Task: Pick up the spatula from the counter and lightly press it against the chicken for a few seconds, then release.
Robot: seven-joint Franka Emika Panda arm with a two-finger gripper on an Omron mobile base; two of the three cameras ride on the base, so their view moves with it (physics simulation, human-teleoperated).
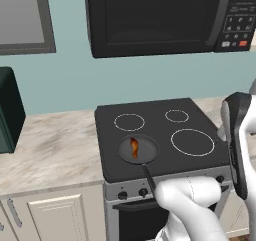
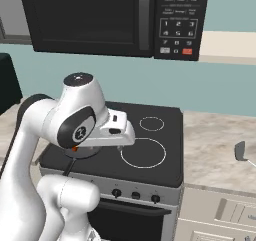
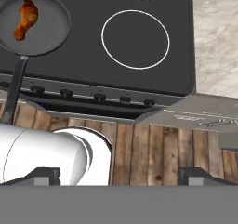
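Observation:
The chicken is an orange-brown drumstick lying in a dark frying pan on the stove's front left burner. In the hand view the chicken and pan sit at the upper left. The spatula has a grey blade and rests on the marble counter right of the stove, running off the picture's edge. My gripper hangs above the stove's front edge and looks down over the knobs and the wooden floor. Its fingertips stand wide apart with nothing between them, so it is open and well left of the spatula.
The black cooktop has several ringed burners, with a row of knobs along its front. A black microwave hangs above. Marble counter lies on both sides of the stove, with a dark appliance at the far left.

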